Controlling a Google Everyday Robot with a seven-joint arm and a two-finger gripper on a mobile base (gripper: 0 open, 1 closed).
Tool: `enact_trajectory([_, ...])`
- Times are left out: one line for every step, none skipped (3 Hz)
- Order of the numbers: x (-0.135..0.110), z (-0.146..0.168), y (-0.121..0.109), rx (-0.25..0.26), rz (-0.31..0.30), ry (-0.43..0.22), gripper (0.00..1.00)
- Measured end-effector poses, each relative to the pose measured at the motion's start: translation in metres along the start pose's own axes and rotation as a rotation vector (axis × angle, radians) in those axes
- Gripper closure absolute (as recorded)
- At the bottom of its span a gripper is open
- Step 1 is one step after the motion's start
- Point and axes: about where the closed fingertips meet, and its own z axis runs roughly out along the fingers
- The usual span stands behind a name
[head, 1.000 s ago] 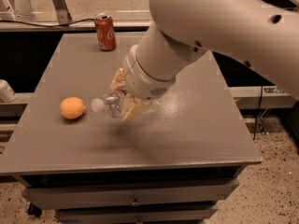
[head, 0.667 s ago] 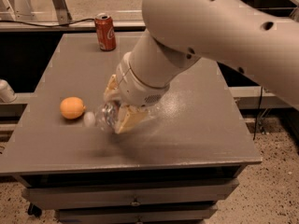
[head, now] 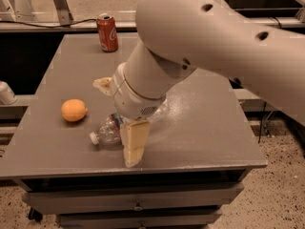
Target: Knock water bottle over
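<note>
The water bottle (head: 108,130) is clear plastic with a white cap and lies on its side on the grey table (head: 205,128), cap pointing left toward the front edge. Its middle is hidden under my gripper. My gripper (head: 116,123) hangs right over the bottle at the table's front middle. One cream finger (head: 133,144) reaches down in front of the bottle and the other finger (head: 102,84) shows behind it, spread apart. The fingers are open and hold nothing.
An orange (head: 74,110) lies to the left of the bottle's cap. A red soda can (head: 107,32) stands upright at the back left of the table. Drawers sit under the table front. A white object (head: 5,92) is off the table's left side.
My arm has swung forward and down toward the table's front. The bottle has gone from tilted in the gripper's reach to lying flat on its side, cap to the left.
</note>
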Motion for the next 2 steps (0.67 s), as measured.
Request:
enact_trajectory([-0.002, 0.002, 0.003, -0.006, 0.003, -0.006, 0.00])
enact_trajectory([0.015, -0.003, 0.004, -0.017, 0.079, -0.059, 0.00])
